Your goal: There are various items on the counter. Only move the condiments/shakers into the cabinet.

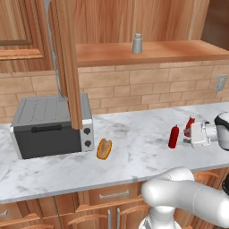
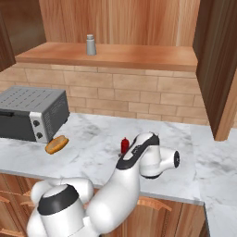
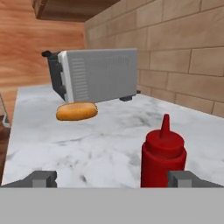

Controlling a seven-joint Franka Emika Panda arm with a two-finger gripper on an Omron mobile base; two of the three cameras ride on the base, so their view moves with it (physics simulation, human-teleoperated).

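The small grey shaker stands on the cabinet's long wooden shelf. One red bottle stands upright on the marble counter. My gripper is low over the counter just right of it, open. In the hand view the bottle is close ahead, near the right fingertip. A second red bottle peeks out behind my hand. The orange-brown bun lies further left.
The grey toaster oven sits at the counter's left end. The cabinet's tall narrow door hangs open in front of it. A brick wall backs the counter, with wooden drawers below.
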